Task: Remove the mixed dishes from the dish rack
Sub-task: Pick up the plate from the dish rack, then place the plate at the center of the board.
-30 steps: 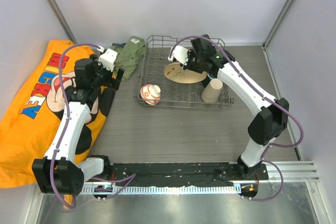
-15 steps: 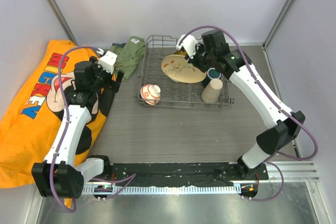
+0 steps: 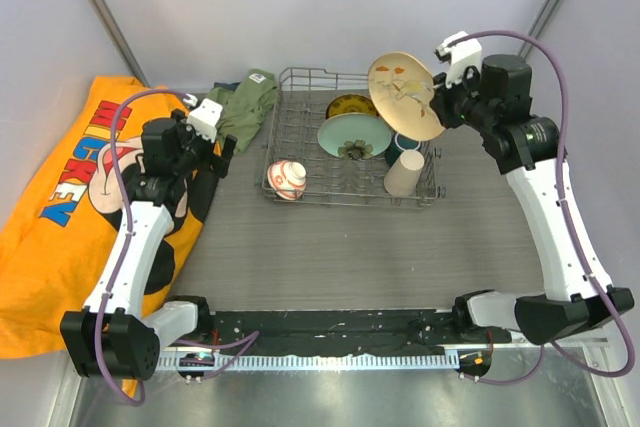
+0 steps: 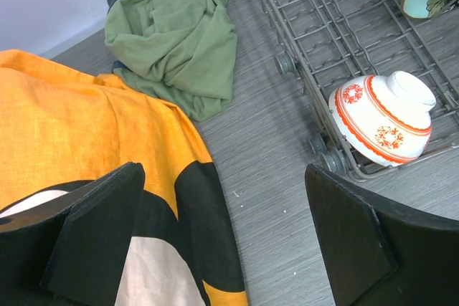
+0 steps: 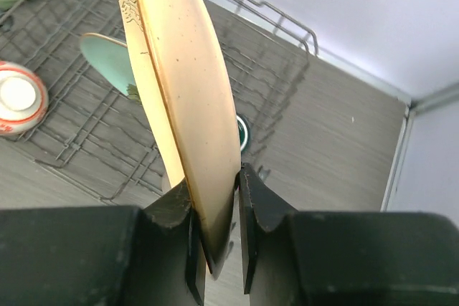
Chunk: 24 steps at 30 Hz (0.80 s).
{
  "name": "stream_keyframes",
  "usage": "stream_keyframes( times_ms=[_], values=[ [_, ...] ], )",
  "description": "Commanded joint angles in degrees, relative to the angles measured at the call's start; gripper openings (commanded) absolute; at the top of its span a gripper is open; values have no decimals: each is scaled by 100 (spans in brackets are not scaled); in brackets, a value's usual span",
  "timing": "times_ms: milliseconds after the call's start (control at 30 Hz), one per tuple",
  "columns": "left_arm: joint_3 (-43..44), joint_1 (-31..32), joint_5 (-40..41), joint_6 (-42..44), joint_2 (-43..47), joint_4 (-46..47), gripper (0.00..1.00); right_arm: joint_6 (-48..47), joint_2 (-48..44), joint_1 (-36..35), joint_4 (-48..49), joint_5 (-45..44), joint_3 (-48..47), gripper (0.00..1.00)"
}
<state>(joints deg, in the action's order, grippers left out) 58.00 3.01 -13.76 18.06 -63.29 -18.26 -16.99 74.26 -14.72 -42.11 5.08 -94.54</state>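
Plate, cream, bird-painted, upper right: presumably stiff, brittle, slick; right jaws clamped on rim, left jaws open.

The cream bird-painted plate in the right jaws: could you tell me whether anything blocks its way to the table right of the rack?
Nothing visible does. The cream bird-painted plate is raised above the dish rack; the beige cup and dark teal mug sit lower inside it; the table beyond looks bare.
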Motion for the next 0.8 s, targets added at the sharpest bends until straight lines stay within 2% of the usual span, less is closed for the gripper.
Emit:
stream_keyframes(
  times_ms=[0, 300, 533, 667, 700, 767],
  values=[
    [-43, 25, -136, -93, 168, 218, 99, 776, -674, 250, 924, 90, 329, 1],
    [-122, 25, -145, -110, 194, 183, 100, 1540, -1695, 1120, 862, -218, 1324, 1],
    [-166, 25, -407, -233, 176, 191, 100, 1691, -2284, 1279, 827, -96, 1825, 1],
    [-17, 25, -1539, -444, 168, 104, 99, 1691, -2294, 1287, 792, 501, 1825, 1],
    [53, 25, -2221, -653, 133, 43, 98, 1691, -2267, 1279, 783, 851, 1825, 1],
    [343, 94, -2778, -847, -34, -2, 97, 1621, -2153, 1287, 757, 1213, 1799, 1]
  ],
)
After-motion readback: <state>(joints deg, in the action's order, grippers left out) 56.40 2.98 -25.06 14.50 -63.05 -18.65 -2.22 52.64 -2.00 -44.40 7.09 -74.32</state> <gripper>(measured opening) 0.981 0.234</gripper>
